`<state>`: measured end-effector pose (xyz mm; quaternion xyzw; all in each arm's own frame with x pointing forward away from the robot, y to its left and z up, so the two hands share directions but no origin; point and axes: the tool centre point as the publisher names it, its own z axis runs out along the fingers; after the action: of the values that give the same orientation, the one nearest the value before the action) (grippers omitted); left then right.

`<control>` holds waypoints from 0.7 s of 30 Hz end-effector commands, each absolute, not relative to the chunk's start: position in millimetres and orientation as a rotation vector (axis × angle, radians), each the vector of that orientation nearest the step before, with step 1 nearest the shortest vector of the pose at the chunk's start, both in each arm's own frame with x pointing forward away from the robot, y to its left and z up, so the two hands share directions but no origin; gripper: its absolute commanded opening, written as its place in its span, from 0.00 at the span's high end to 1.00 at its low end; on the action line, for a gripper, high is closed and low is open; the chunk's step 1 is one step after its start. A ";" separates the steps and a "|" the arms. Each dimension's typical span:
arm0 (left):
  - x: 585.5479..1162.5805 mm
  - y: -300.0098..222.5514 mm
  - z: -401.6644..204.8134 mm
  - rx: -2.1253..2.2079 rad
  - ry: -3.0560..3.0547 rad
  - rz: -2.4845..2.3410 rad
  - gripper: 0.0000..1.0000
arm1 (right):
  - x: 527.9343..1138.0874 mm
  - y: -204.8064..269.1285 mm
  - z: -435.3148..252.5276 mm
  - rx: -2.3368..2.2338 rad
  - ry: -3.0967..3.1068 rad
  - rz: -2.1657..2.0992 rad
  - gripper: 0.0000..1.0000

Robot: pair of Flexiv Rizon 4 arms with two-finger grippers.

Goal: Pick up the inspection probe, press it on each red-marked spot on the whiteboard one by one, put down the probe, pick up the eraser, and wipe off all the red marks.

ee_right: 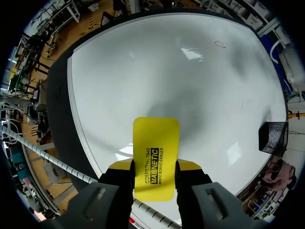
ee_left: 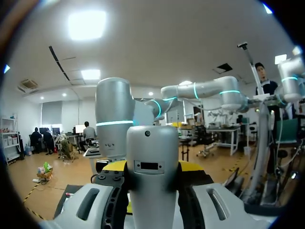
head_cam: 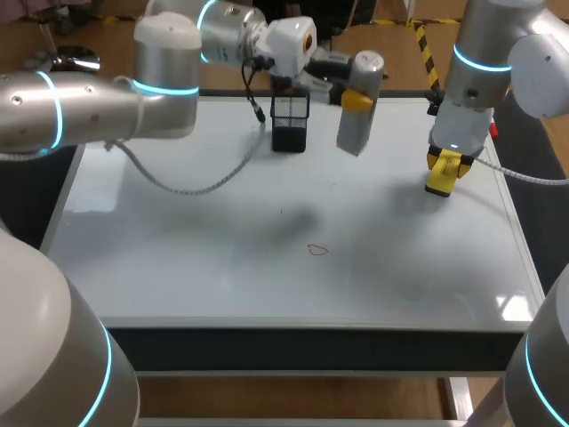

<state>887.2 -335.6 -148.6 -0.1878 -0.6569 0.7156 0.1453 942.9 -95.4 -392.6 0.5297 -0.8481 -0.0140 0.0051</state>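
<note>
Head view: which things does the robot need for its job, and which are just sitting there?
For the job: inspection probe in the left gripper, eraser in the right gripper, red mark, whiteboard.
Just sitting there: black mesh holder at the whiteboard's far edge.

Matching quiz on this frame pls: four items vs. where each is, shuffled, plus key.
Things:
1. probe
2. eraser
3. red mark
4. black mesh holder

Places:
A. standing near the whiteboard's far edge
B. held in the right gripper
C. drawn near the whiteboard's middle
D. held in the left gripper

Pairs: 1-D, 2-B, 3-C, 4-A
</note>
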 end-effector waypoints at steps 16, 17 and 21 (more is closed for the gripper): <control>803.1 -319.5 -194.7 -0.404 -1.836 2.090 1.00 | 943.2 -95.9 -391.9 1.660 -2.653 -0.041 1.00; 800.9 -318.9 -196.3 -0.402 -1.837 2.087 1.00 | 943.2 -95.9 -391.9 1.660 -2.653 -0.041 1.00; 792.6 -307.3 -202.7 -0.384 -1.808 2.091 1.00 | 943.2 -95.9 -391.9 1.660 -2.653 -0.041 1.00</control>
<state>798.5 -316.3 -200.7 -0.1463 -0.6399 0.7316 0.1838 942.7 -95.4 -392.5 0.5296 -0.8481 -0.0139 0.0050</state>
